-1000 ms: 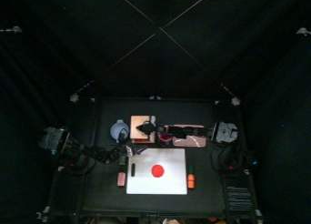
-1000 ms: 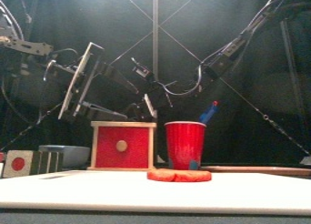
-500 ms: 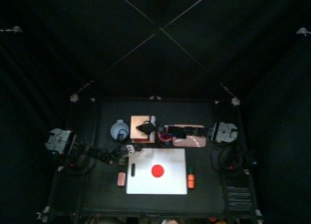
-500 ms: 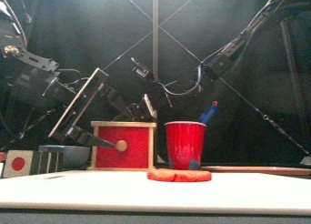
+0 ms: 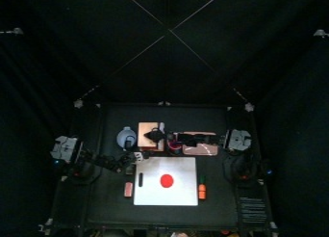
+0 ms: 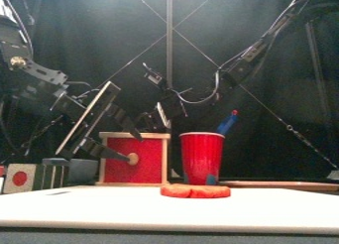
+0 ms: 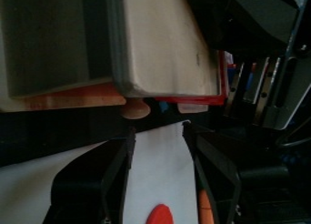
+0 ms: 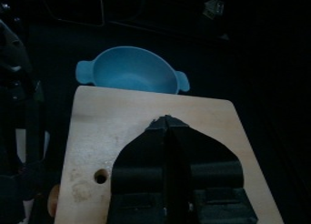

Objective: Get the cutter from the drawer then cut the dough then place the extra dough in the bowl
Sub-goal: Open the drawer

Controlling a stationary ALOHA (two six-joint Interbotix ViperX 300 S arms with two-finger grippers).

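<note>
Cutter unseen, presumably inside the wooden box (image 5: 150, 131) at 11 o'clock from the dough (image 5: 164, 179). Left tool (image 7: 162, 141), spread, slants down toward the red drawer front (image 6: 134, 159): centre its knob (image 7: 136, 107) between the jaws, pinch, pull straight. Right tool (image 8: 168, 126), pressed together, rests over the box.

We've got dough (image 6: 195, 190) on the board (image 6: 79, 210), cup (image 6: 203, 157) with a blue knife (image 6: 228, 122) behind it, box (image 6: 149, 159) just left.
</note>
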